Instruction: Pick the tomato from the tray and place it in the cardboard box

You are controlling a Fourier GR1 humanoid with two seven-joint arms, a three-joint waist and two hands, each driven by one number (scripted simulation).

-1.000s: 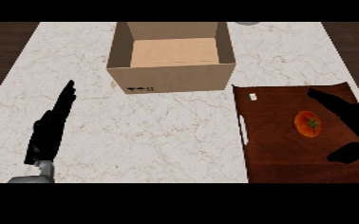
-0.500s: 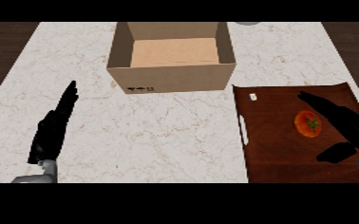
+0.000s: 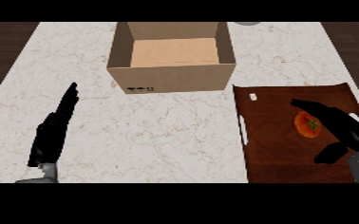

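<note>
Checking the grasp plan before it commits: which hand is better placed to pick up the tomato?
The right hand. It is open over the tray, fingers above the tomato and thumb below it in the view. The left hand lies open at the counter left side, away from the tray.

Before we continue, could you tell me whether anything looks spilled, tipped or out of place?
Nothing stands out: the cardboard box stands upright and open, and the tomato sits whole on the tray, the right hand open beside it.
</note>
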